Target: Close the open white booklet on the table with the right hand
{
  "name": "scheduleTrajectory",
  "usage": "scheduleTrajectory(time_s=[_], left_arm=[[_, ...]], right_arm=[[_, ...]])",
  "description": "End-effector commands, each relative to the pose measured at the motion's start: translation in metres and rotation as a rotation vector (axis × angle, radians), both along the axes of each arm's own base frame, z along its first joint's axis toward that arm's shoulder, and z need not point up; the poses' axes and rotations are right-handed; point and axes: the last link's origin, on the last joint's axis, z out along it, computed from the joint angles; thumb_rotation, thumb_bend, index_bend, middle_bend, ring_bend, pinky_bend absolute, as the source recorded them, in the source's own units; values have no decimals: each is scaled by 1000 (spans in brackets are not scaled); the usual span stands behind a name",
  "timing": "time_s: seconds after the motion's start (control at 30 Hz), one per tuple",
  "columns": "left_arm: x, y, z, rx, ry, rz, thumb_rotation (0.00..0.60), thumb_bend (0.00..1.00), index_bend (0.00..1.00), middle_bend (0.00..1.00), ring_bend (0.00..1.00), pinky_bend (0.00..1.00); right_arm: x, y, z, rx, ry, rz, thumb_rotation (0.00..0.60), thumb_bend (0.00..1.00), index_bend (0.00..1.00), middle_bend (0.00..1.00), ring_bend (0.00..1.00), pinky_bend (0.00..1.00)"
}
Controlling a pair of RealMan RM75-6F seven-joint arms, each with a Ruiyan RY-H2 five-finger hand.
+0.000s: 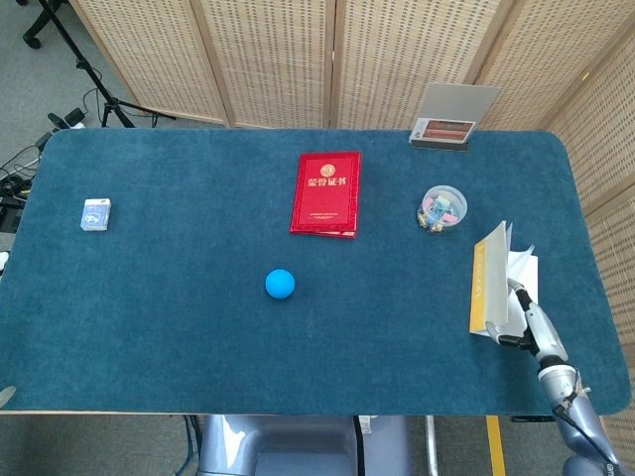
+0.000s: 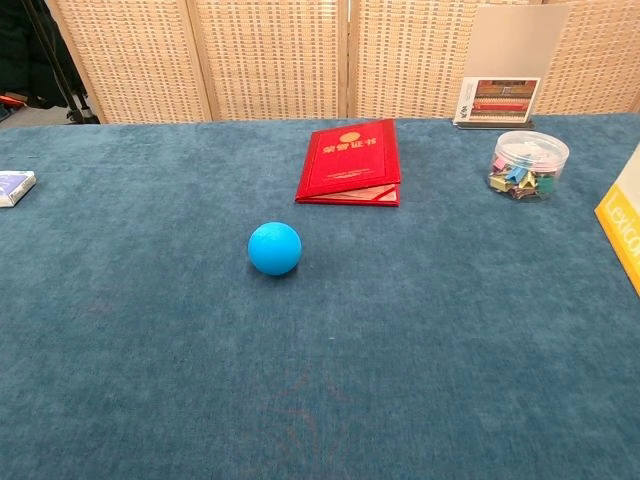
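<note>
The white booklet lies near the table's right edge, half folded over. Its left half stands almost upright, showing a yellow outer cover that faces left. My right hand is at the cover's near end, seen edge-on; its fingers lie along the inner side and the thumb hooks around the bottom edge, holding it. In the chest view only a corner of the yellow cover shows at the right border, and the hand is out of frame. My left hand appears in neither view.
A clear tub of coloured clips sits just beyond the booklet. A red certificate folder, a blue ball, a small blue box at far left and a card stand at the back edge are also on the table.
</note>
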Motion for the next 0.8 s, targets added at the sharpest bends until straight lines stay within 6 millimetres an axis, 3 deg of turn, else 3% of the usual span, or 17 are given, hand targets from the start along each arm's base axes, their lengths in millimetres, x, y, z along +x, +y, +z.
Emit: scheduleTrajectory(time_s=[0.03,0.13,0.4,0.47,0.53,0.8], left_arm=[[0,0,-1,-1,2,-1,600,0,0,0,0,0],[0,0,-1,-3,2,0,600,0,0,0,0,0],[0,0,2,4,-7,0,600,0,0,0,0,0],[0,0,2,4,-7,-1,600,0,0,0,0,0],[0,-1,2,9,-7,-3,600,0,0,0,0,0],[-1,-1,2,14,-5,-6,600,0,0,0,0,0]], right_arm=[[-10,-7,14,-30,116,12,600,170,0,0,0,0],[-10,-8,22,-57,181,25,600,110,0,0,0,0],[4,0,52,-319,399,82,600,105,0,0,0,0],[13,7,61,-396,457,126,600,105,0,0,0,0],[32,26,71,-459,488,215,600,105,0,0,0,0],[56,64,79,-512,576,364,600,53,0,0,0,0]])
